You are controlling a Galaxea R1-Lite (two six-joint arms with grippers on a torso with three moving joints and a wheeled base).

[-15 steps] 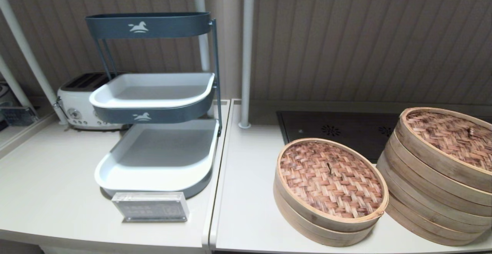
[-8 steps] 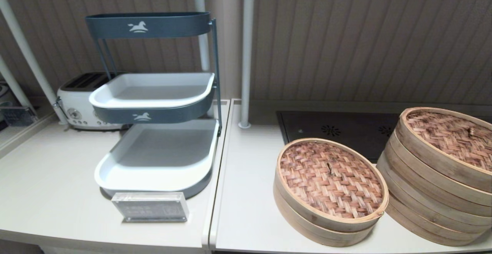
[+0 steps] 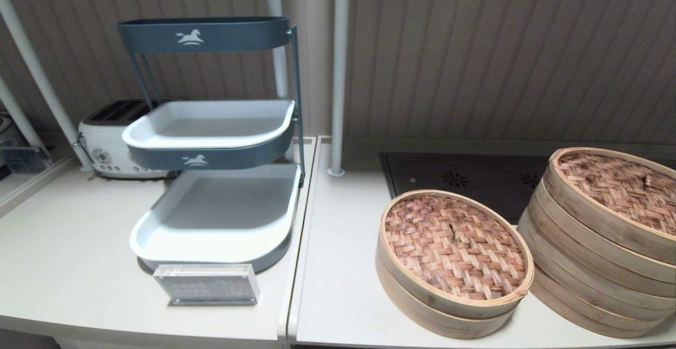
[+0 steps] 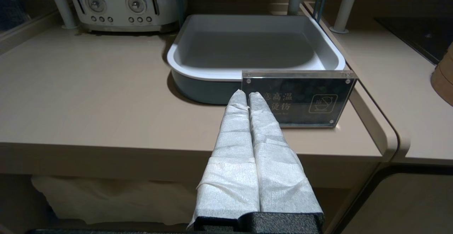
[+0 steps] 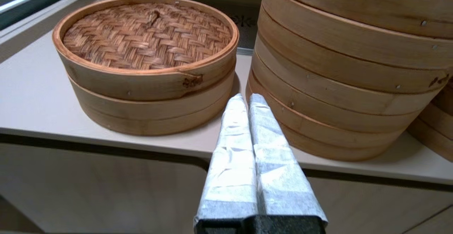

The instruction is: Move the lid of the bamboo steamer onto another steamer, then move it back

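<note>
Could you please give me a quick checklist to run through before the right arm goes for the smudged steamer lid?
1. Bamboo steamer lid seated flat on the low steamer: ok.
2. Space above the lid free: ok.
3. Right pincer open for the rim: not ok, fingers pressed together.
4. Tall steamer stack free to receive it: not ok, its own lid sits on top.
5. Left pincer clear of the steamers, shut, near the acrylic sign: ok.

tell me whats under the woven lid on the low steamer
Under the bamboo steamer lid only one pale bamboo ring shows, resting on the counter. The lid covers it fully, so its inside cannot be seen. Both hands, left and right, hang short of the counter edge.
</note>
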